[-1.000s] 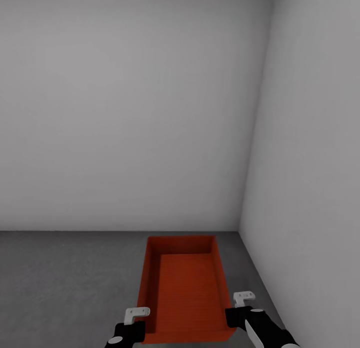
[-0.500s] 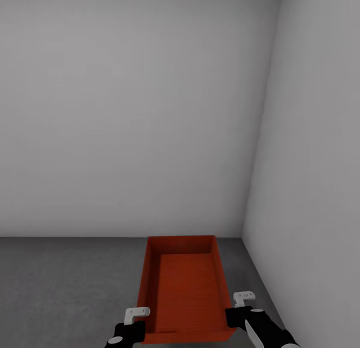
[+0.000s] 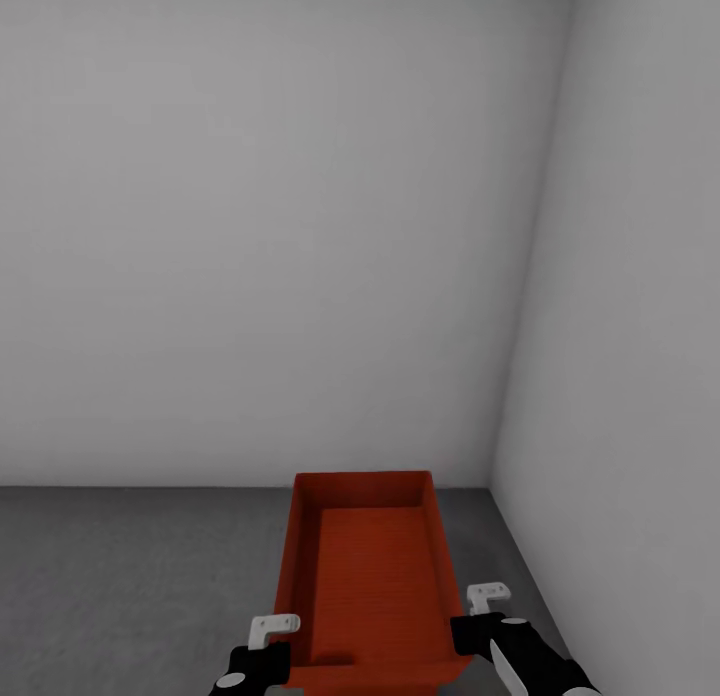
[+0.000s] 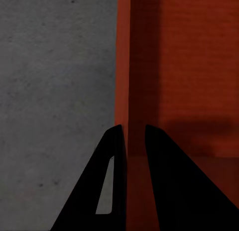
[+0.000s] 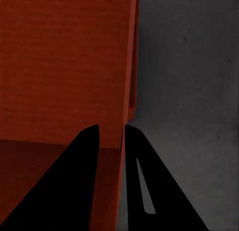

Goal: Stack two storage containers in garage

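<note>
From the head view, the storage container (image 3: 370,586) hangs between both arms above the concrete floor (image 3: 130,566) in the garage corner; it should come down level, both sides together. It is orange-red, topless, ribbed inside. In the left wrist view, the left gripper (image 4: 134,136) pinches its side wall. In the right wrist view, the right gripper (image 5: 111,134) clamps the opposite wall
</note>
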{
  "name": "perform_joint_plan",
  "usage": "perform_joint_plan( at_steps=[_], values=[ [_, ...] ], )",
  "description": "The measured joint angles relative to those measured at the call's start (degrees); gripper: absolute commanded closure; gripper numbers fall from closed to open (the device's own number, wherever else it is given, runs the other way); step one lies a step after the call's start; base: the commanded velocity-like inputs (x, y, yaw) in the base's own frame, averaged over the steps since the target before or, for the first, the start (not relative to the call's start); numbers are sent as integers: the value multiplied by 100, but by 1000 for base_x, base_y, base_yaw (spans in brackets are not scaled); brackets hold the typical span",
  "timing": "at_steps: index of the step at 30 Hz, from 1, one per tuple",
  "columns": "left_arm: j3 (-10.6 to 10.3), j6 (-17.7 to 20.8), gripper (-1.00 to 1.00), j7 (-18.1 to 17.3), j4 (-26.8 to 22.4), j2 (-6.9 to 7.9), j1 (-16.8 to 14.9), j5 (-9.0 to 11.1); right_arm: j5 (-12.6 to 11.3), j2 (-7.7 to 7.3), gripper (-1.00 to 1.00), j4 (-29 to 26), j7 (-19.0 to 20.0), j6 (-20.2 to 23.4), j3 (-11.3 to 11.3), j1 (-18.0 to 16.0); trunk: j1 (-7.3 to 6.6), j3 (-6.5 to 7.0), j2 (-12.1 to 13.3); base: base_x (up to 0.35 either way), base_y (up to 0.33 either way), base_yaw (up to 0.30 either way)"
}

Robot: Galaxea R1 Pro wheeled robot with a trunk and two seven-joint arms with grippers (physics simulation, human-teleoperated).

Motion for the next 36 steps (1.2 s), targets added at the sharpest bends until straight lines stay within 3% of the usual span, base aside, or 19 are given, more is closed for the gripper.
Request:
perform_joint_plan(
  at_steps=[18,36],
  values=[
    [4,3,100,-2,-2,1,-2,-11,11,1,100,-4,5,0,-11,0,1,0,0,232,-12,0],
    [28,5,100,8,-5,-29,0,-26,66,-27,100,-5,60,0,-63,-2,3,0,0,28,-21,-55]
  ],
)
